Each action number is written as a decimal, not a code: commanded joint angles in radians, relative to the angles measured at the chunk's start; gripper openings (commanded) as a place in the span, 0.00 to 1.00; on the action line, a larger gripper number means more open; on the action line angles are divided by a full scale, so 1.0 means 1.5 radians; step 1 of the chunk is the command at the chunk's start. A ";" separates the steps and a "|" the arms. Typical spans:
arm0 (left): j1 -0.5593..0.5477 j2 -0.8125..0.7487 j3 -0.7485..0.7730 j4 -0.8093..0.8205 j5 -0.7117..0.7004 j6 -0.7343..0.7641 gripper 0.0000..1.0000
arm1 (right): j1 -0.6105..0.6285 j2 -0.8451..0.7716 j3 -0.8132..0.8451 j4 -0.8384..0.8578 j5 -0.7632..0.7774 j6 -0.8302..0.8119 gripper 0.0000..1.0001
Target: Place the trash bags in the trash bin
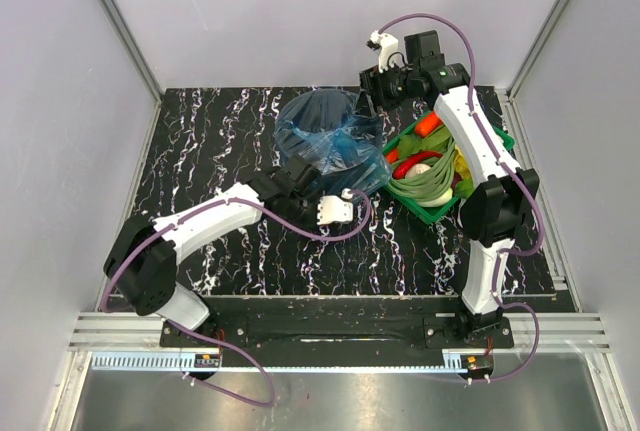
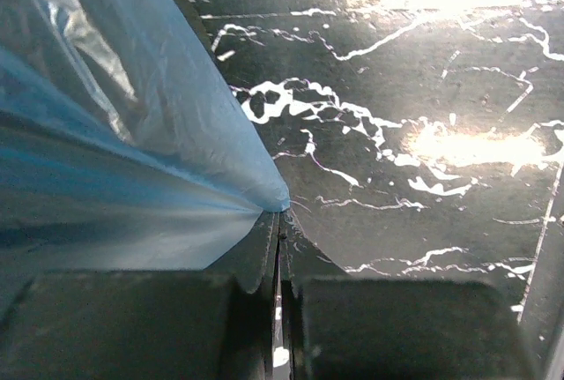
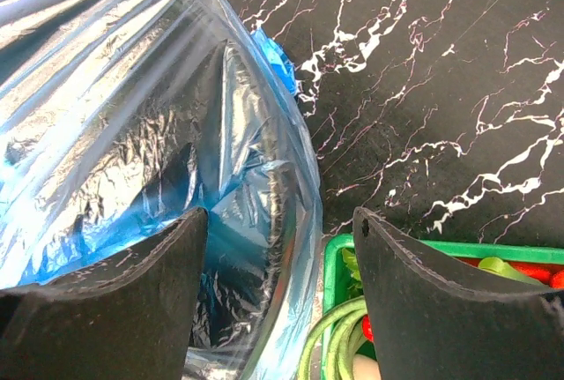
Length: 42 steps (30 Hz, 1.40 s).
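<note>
The trash bag (image 1: 330,129) is a translucent blue film stretched over the black trash bin (image 1: 345,159) at the middle back of the table. My left gripper (image 1: 300,173) reaches the bin's near side; in the left wrist view the gripper (image 2: 280,221) is shut on a gathered edge of the bag (image 2: 132,151), which is pulled taut. My right gripper (image 1: 372,86) hovers above the bin's right side. In the right wrist view the gripper (image 3: 282,221) is open and empty, straddling the bag-covered bin rim (image 3: 280,195), with the bag (image 3: 115,89) hanging into the bin.
A green tray (image 1: 500,137) of vegetables stands right of the bin, almost touching it; its rim (image 3: 397,249) shows beneath my right fingers. The black marbled tabletop (image 1: 220,141) lies left of and in front of the bin. Grey walls enclose the table.
</note>
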 commanded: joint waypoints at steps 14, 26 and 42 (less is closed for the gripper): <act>-0.003 0.020 -0.049 0.071 -0.031 0.008 0.00 | 0.006 0.003 0.009 0.023 0.029 -0.030 0.72; -0.004 -0.009 -0.086 0.090 -0.077 0.008 0.00 | 0.006 -0.006 0.015 0.023 0.038 -0.036 0.72; -0.003 -0.074 -0.056 0.069 -0.035 -0.017 0.69 | 0.013 -0.030 0.007 0.023 0.049 -0.050 0.73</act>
